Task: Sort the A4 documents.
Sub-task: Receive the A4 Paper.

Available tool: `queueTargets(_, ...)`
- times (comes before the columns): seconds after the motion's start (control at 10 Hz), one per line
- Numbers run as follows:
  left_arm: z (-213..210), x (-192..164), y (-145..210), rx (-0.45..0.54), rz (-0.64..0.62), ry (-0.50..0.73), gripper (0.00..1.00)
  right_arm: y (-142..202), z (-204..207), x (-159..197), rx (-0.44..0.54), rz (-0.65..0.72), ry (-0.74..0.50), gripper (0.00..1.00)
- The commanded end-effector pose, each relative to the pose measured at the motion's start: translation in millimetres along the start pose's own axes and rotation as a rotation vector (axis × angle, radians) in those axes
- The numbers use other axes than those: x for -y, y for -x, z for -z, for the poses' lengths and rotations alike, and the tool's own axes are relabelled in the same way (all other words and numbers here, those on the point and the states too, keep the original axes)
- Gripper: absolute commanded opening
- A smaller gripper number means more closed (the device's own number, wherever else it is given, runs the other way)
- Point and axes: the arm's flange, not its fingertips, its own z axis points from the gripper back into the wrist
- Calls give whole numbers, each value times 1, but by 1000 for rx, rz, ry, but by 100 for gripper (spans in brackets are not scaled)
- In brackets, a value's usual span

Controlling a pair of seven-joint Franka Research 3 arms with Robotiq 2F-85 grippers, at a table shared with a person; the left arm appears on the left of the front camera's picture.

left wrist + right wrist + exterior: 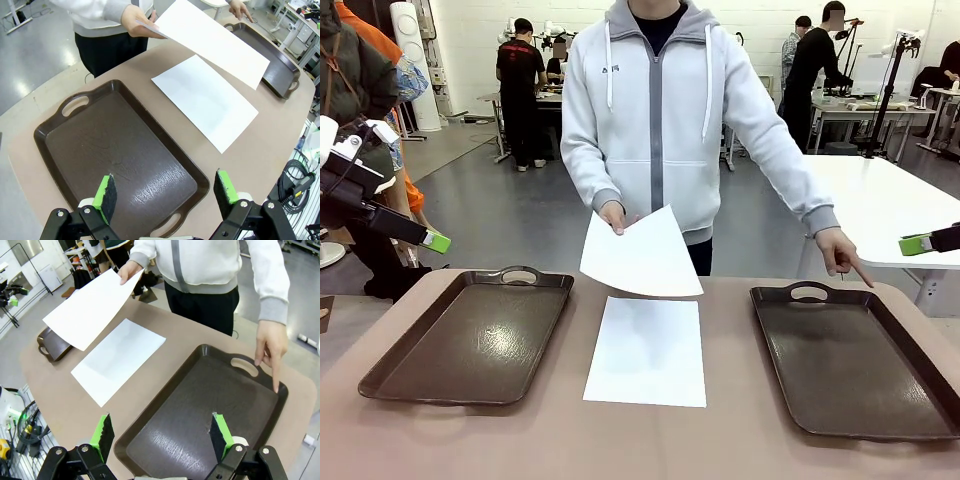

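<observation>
One A4 document (647, 352) lies flat on the table between the two trays, also in the left wrist view (205, 100) and the right wrist view (117, 360). A person holds a second sheet (642, 257) by its corner above it, tilted (210, 37) (87, 307). The person's other hand (842, 252) points a finger down at the right tray's far corner (270, 347). My left gripper (165, 189) hangs open above the left tray's near end. My right gripper (161, 432) hangs open above the right tray, at the right edge (917, 244). Both hold nothing.
A dark brown tray (470, 335) with handles sits on the left of the tan table, a matching tray (850, 355) on the right. Both trays are bare inside. A white table (890, 205) stands behind on the right. Cables (295, 180) hang beside the table.
</observation>
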Motion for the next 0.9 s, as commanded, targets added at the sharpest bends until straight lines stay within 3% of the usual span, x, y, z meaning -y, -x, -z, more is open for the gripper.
queueTargets(0.0, 1, -2, 1, 1, 6, 8, 100, 0, 1, 0, 9, 1, -18, 100)
queueTargets(0.2, 1, -2, 1, 1, 6, 8, 100, 0, 0, 0, 0, 0, 0, 100)
queueTargets(0.8, 1, -2, 1, 1, 6, 8, 100, -50, 122, 21, -130, 365, -425, 100)
